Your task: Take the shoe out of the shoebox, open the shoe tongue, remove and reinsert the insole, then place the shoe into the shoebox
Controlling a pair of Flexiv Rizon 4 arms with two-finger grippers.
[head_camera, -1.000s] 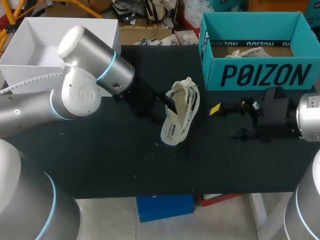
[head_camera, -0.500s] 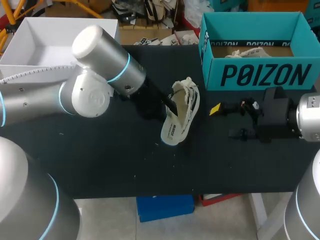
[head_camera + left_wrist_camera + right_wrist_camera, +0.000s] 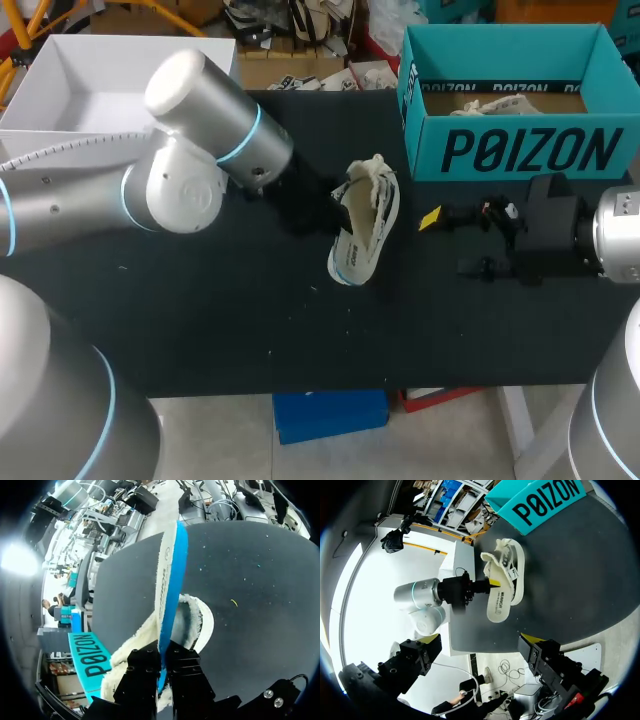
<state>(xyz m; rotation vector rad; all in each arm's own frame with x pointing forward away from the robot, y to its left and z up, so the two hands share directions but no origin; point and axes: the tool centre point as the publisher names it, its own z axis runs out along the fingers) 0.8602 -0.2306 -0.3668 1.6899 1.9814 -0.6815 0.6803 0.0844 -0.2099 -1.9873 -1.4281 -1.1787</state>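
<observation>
The shoe (image 3: pixel 377 205), cream and fleecy, lies on the black bench (image 3: pixel 200 320) just under and ahead of the left tool (image 3: pixel 163 656), with the teal shoebox (image 3: pixel 510 150) off to that tool's side, well apart. The shoe looks light and soft. Its fluffy upper would squash under a pinch, and the whole shoe may drag along the bench when the insole is worked, so the firmer sole edge or heel rim seems the safer place to hold.

The insole (image 3: pixel 170 580), white on one face and blue on the other, looks thin and bendy. It stands on edge, running from between the left tool's fingers out ahead of it, over the shoe's opening. A grip on its side edge about midway along, as here, leaves free ends likely to flop or buckle when pushed in.

The left tool is closed down narrow, both dark fingers pressed on the insole's two faces. The right tool (image 3: pixel 446 241) hangs near the shoebox's front wall, its yellow-tipped fingers spread wide with nothing between them. The shoe lies well ahead of it.
</observation>
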